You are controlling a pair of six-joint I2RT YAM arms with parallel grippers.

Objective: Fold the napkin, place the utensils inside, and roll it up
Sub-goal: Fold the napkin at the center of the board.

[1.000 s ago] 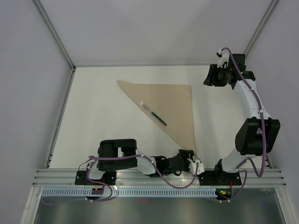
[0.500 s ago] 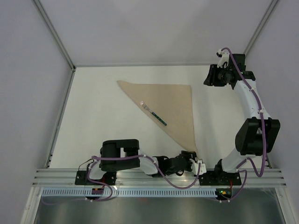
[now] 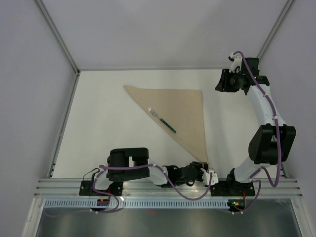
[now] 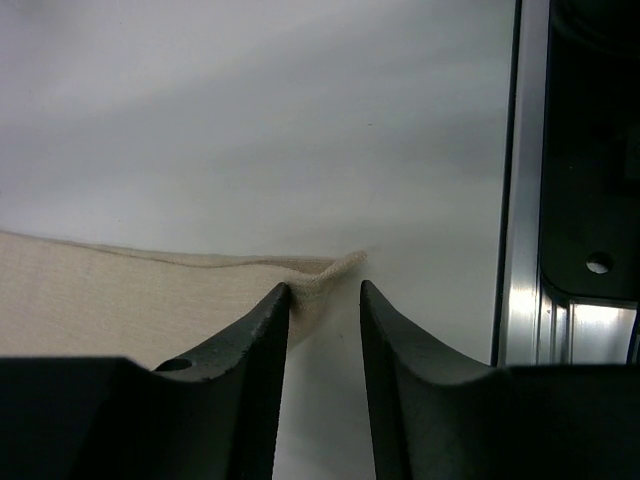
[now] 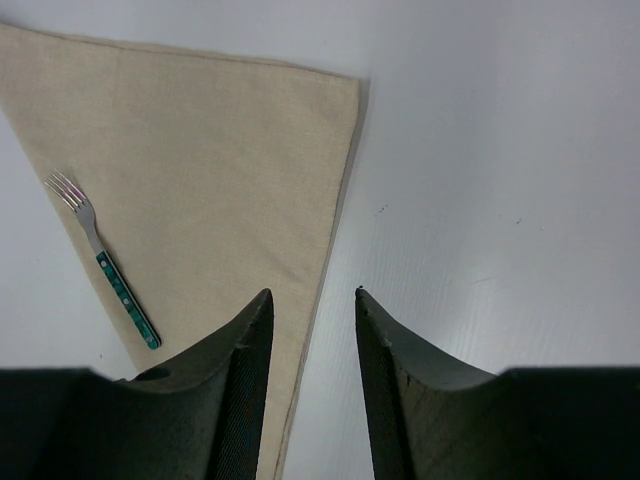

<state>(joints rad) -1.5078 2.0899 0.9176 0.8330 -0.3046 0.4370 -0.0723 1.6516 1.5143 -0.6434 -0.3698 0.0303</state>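
The beige napkin lies flat, folded into a triangle, with one corner pointing at the near edge. The fork, with silver tines and a green handle, lies along the napkin's diagonal edge; it also shows in the right wrist view. My left gripper is open and low on the table at the napkin's near corner. In the left wrist view that corner lies just ahead of the open gripper and touches the left finger. My right gripper is open and empty, raised above the napkin's right edge.
A metal rail runs along the table's near edge, just on the near side of the left gripper. Grey walls close the left, back and right sides. Bare white table lies left of the napkin.
My left gripper has closed partway. The right arm, napkin and fork have not moved.
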